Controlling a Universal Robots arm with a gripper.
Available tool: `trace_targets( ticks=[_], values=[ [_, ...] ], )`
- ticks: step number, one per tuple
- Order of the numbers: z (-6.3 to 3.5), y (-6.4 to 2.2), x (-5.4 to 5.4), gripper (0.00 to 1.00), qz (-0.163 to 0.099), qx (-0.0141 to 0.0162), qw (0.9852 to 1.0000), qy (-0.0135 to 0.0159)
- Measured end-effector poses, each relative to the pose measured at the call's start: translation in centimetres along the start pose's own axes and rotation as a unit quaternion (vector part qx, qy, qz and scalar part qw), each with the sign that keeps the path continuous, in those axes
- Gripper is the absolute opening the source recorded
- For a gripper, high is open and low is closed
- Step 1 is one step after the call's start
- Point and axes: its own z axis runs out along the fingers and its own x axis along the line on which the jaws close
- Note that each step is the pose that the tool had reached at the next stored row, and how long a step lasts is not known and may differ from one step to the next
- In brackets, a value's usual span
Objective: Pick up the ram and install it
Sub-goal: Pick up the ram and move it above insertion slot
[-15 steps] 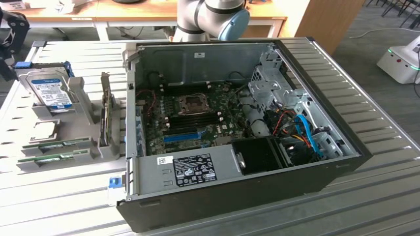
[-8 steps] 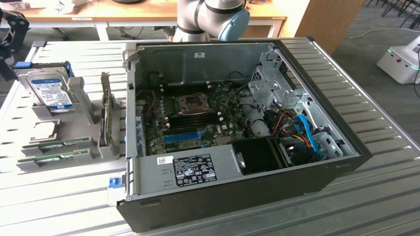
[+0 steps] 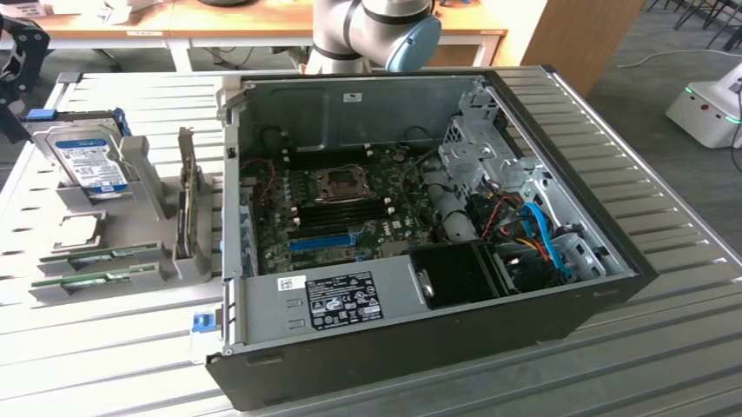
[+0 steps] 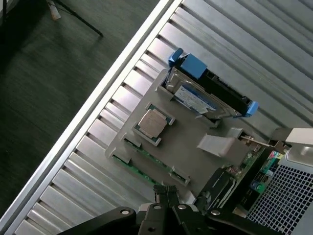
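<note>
Approach step: hand (image 4: 166, 190) closed, empty, hovers near ram (image 4: 133, 167) in grey holder (image 4: 186, 142) on worktop (image 4: 205, 29); ram not yet lifted. Pickup needs hand opened, aligned along stick.

The exterior view looks steeply down from a raised, mid-distance spot over the table (image 3: 661, 330) and open case (image 3: 406, 356), while the wrist view faces down from much nearer onto the holder (image 4: 190, 147) and drive (image 4: 195, 98), which the exterior view also has at its left.
</note>
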Motion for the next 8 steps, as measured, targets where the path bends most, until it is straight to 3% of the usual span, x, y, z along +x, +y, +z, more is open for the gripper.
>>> trace_targets(
  ticks=[4,8],
  values=[
    [0.00,0.00,0.00,0.11,-0.030,-0.0007,0.9995,0.0014],
    [0.00,0.00,0.00,0.11,-0.061,-0.0014,0.9981,0.0028]
  ],
)
